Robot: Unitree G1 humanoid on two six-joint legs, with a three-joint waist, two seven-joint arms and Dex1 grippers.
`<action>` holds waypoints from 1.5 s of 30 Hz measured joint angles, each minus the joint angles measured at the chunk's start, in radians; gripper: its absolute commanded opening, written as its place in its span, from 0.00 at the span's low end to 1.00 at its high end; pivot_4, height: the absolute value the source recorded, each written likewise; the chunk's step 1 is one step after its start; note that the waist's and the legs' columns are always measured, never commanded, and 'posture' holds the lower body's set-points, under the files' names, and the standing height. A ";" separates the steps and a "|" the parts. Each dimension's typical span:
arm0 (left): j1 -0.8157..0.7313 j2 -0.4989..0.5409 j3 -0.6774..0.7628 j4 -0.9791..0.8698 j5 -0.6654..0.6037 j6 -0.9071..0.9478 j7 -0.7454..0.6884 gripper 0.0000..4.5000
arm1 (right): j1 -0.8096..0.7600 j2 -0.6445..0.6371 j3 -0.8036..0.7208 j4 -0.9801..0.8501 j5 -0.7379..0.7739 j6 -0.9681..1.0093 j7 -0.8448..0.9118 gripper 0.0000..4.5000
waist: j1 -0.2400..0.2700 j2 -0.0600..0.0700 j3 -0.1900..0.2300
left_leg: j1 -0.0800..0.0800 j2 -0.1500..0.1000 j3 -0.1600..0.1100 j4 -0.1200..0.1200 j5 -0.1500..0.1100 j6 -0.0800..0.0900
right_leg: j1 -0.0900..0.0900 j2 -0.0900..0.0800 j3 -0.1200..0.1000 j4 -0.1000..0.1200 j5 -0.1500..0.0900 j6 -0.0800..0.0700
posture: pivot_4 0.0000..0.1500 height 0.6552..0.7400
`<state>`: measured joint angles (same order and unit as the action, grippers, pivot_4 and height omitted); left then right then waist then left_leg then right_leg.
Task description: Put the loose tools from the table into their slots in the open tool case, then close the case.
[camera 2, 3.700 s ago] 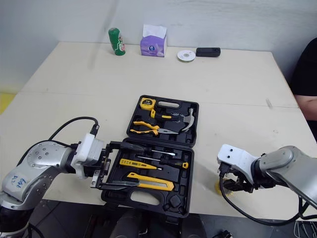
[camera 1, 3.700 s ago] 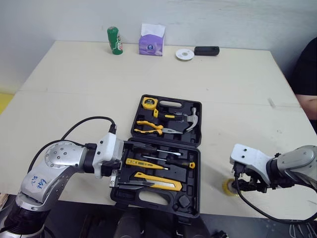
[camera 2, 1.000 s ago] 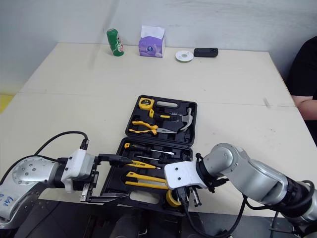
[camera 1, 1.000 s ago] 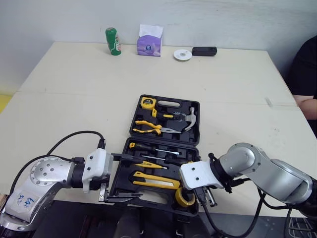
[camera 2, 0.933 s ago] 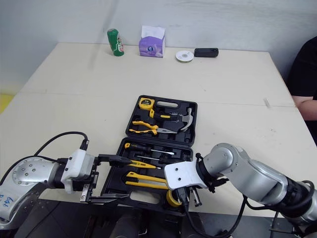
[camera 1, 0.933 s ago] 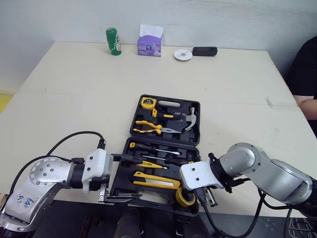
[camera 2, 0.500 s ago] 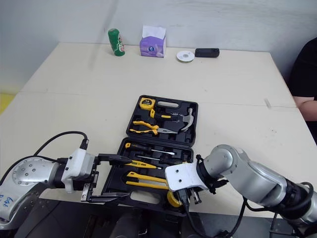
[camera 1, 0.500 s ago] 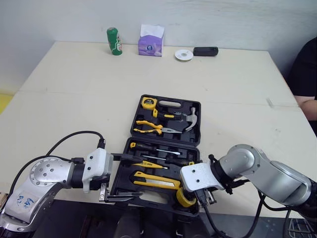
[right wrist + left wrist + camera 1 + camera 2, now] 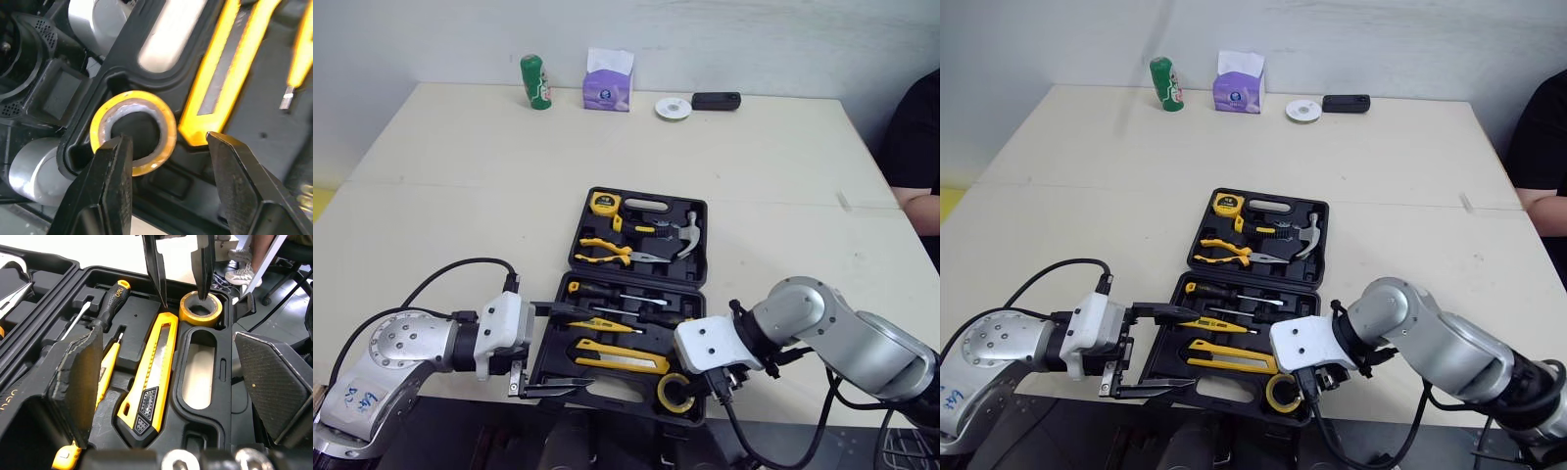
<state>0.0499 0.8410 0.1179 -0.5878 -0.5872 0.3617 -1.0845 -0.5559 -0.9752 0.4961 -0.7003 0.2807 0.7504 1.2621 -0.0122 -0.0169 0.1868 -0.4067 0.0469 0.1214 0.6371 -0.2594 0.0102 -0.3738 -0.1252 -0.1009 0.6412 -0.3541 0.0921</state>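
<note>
The black tool case [image 9: 697, 257] lies open near the table's front edge, holding a tape measure [image 9: 606, 203], hammer [image 9: 686, 235], pliers [image 9: 605, 253], screwdrivers [image 9: 607, 291] and a yellow utility knife [image 9: 621, 357]. A yellow tape roll [image 9: 672, 391] sits in the slot at the case's front right corner. My right gripper [image 9: 166, 139] hovers open just above the tape roll [image 9: 133, 132], one finger over its hole and the other outside its rim. My left gripper [image 9: 553, 349] stands open at the case's front left edge, fingers straddling the case wall without gripping.
A green can [image 9: 534, 79], a tissue box [image 9: 608, 86], a white disc [image 9: 674, 107] and a black device [image 9: 717, 100] stand along the table's far edge. A person sits at the right edge [image 9: 922, 147]. The case's front rim overhangs the table's front edge.
My right arm carried the tape roll from the table right of the case to the front right slot, lowered it in and opened. The left gripper drew back slightly.
</note>
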 measured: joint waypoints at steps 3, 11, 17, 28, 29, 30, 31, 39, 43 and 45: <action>0.003 0.000 0.000 0.001 0.000 -0.004 0.000 1.00 | 0.057 -0.002 -0.099 0.022 0.090 -0.033 0.042 0.55 | 0.003 0.000 0.000 | 0.000 0.000 0.000 0.000 0.000 0.000 | 0.001 0.000 0.000 0.000 0.000 0.000 | 1.00 1.00; -0.001 0.000 0.004 0.018 0.002 -0.026 -0.005 1.00 | 0.279 0.109 -0.390 0.146 0.374 -0.172 0.117 0.38 | 0.009 0.000 0.000 | 0.001 0.000 -0.001 0.000 -0.002 0.004 | 0.002 0.000 0.000 -0.001 0.000 0.000 | 1.00 1.00; -0.020 0.000 0.002 0.046 0.004 -0.034 -0.011 1.00 | 0.417 0.165 -0.346 0.189 0.287 -0.365 0.137 0.01 | 0.008 0.000 0.000 | 0.001 0.000 -0.001 0.000 -0.002 0.003 | 0.002 0.001 -0.002 0.000 0.000 0.000 | 1.00 1.00; -0.002 0.027 0.003 0.045 0.003 -0.024 -0.032 1.00 | 0.468 0.221 -0.247 0.259 0.152 -0.493 0.077 0.01 | 0.009 -0.001 0.000 | 0.001 0.000 0.000 0.000 0.000 0.000 | 0.001 0.001 -0.002 0.001 0.000 0.000 | 1.00 1.00; -0.002 0.028 0.003 0.045 0.003 -0.023 -0.032 1.00 | 0.468 0.221 -0.233 0.267 0.138 -0.495 0.072 0.01 | 0.009 -0.001 0.000 | 0.001 0.000 0.000 0.000 0.000 0.000 | 0.001 0.001 -0.002 0.001 0.000 0.000 | 1.00 1.00; -0.002 0.030 0.003 0.045 0.002 -0.023 -0.032 1.00 | 0.469 0.221 -0.224 0.272 0.132 -0.495 0.068 0.01 | 0.009 -0.001 0.000 | 0.001 0.000 0.000 0.000 0.000 0.000 | 0.001 0.001 -0.002 0.001 0.000 0.000 | 1.00 1.00; -0.002 0.032 0.004 0.045 0.002 -0.023 -0.032 1.00 | 0.470 0.221 -0.219 0.272 0.125 -0.495 0.065 0.01 | 0.009 -0.001 0.000 | 0.001 0.000 0.000 0.000 0.000 0.000 | 0.001 0.001 -0.002 0.001 0.000 0.000 | 1.00 1.00; -0.005 0.036 0.004 0.046 0.002 -0.015 -0.033 1.00 | 0.495 0.221 -0.168 0.342 0.025 -0.664 0.043 0.01 | 0.007 -0.003 -0.001 | 0.004 0.001 0.000 0.000 0.000 0.000 | 0.004 0.002 -0.002 0.000 0.000 0.000 | 1.00 1.00; -0.006 0.037 0.004 0.047 0.002 -0.014 -0.033 1.00 | 0.494 0.217 -0.152 0.369 -0.002 -0.755 0.032 0.01 | 0.008 -0.006 -0.003 | 0.012 0.002 -0.002 -0.002 -0.003 0.000 | 0.013 0.002 -0.001 -0.004 0.000 -0.001 | 1.00 1.00; -0.006 0.040 0.004 0.048 0.003 -0.014 -0.033 1.00 | 0.495 0.217 -0.146 0.380 -0.004 -0.772 0.028 0.01 | 0.009 -0.007 -0.004 | 0.019 0.002 -0.002 -0.005 -0.008 -0.001 | 0.020 0.001 0.000 -0.007 -0.001 -0.002 | 1.00 1.00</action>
<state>0.0440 0.8806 0.1220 -0.5403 -0.5846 0.3478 -1.1179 -0.0609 -0.7579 0.3504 -0.3198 0.2769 -0.0216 1.2903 -0.0037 -0.0243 0.1824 -0.3878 0.0488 0.1190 0.6322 -0.2670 0.0088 -0.3535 -0.1238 -0.1006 0.6338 -0.3552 0.0902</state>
